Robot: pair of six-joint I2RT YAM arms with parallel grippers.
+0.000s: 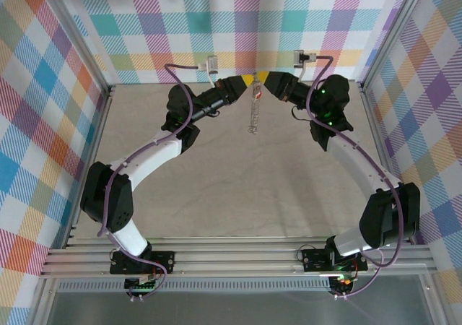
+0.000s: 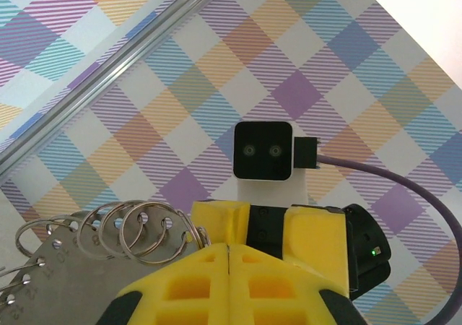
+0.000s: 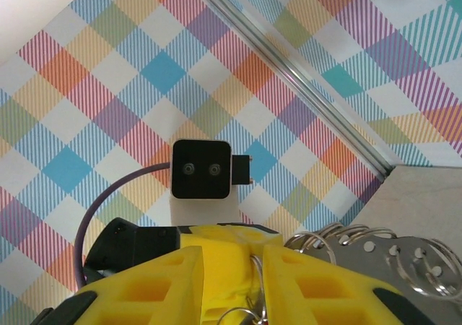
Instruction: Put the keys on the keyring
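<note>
Tiny key with a red plastic head (image 1: pixel 258 87), seen from above as a red fleck at the top of a thin grey perforated metal strip (image 1: pixel 252 115) between my two pincer tips. The strip carries a row of silver wire split rings (image 2: pixel 137 227). My left pincer (image 2: pixel 227 251) is closed, the nearest ring touching it; my right pincer (image 3: pixel 250 260) stands slightly parted around a small silver ring (image 3: pixel 245 312), and I cannot tell whether it grips.

The table (image 1: pixel 238 195) is a plain, pale beige surface across the middle of the top view. Aluminium rails (image 1: pixel 238 256) run along its lower edge. On them stand the left arm base (image 1: pixel 142 261) at lower left and the right arm base (image 1: pixel 332 260) at lower right. A corner of the table (image 3: pixel 426 195) shows at the right edge of the right wrist view.
</note>
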